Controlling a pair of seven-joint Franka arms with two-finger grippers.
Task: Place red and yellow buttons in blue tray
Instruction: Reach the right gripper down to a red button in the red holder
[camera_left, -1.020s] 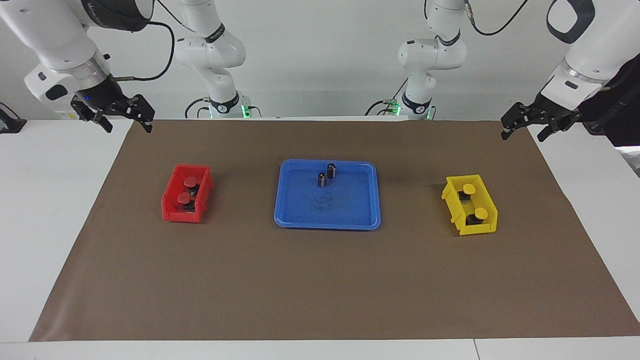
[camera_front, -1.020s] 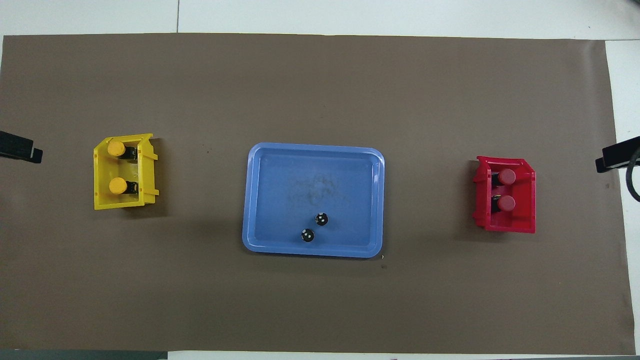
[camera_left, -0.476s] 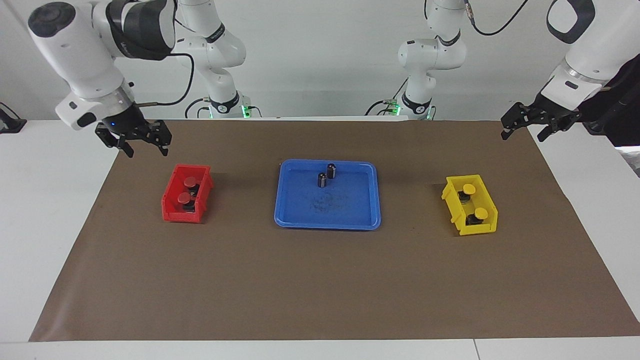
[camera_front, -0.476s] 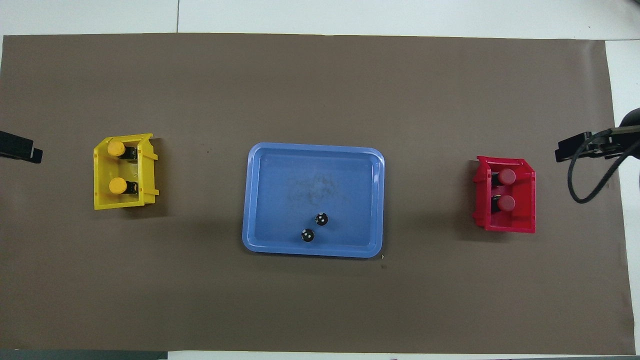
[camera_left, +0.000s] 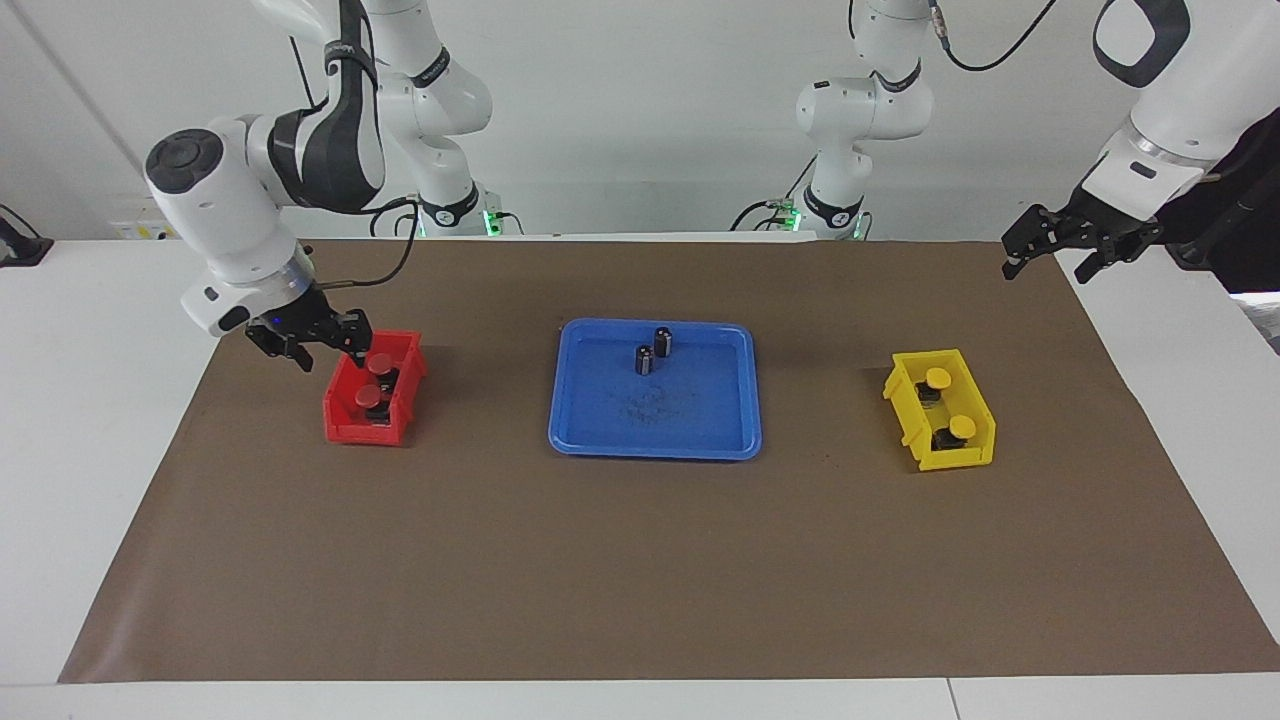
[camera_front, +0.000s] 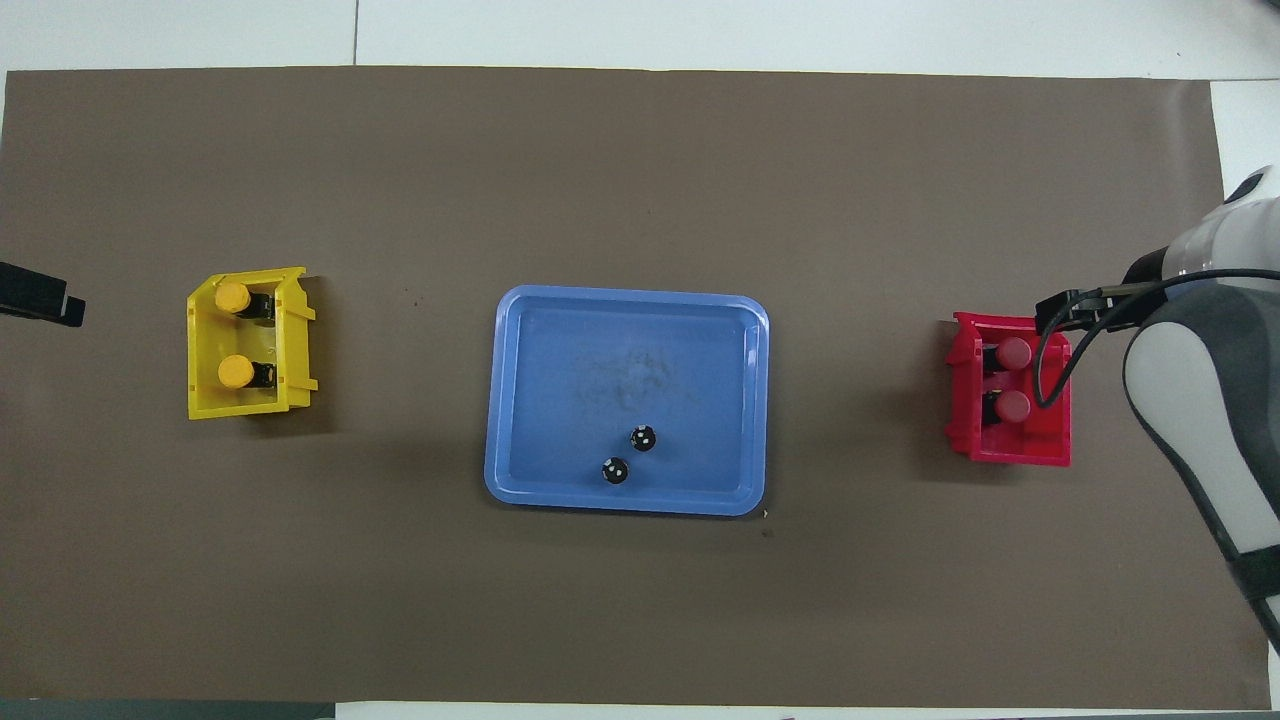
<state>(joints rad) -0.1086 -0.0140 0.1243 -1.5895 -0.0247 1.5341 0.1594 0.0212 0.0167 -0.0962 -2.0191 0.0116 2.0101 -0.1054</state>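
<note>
Overhead, your left gripper (camera_front: 40, 297) is cut by the frame edge: only a dark tip shows, fingers unreadable. Right gripper (camera_front: 1065, 310) shows there as a dark sliver over the red bin (camera_front: 1055, 445), the arm running off the edge; its cable crosses the bin. Facing view, left arm's upper part leaves the frame, and the right gripper (camera_left: 320, 345) covers the bin's corner (camera_left: 345, 425). Red buttons' (camera_left: 368, 397) bases mostly sunk in the bin. Yellow buttons' (camera_left: 961, 428) bases half hidden by the yellow bin (camera_left: 940, 460) wall. Smudge on tray (camera_front: 740, 330) floor too faint to identify
</note>
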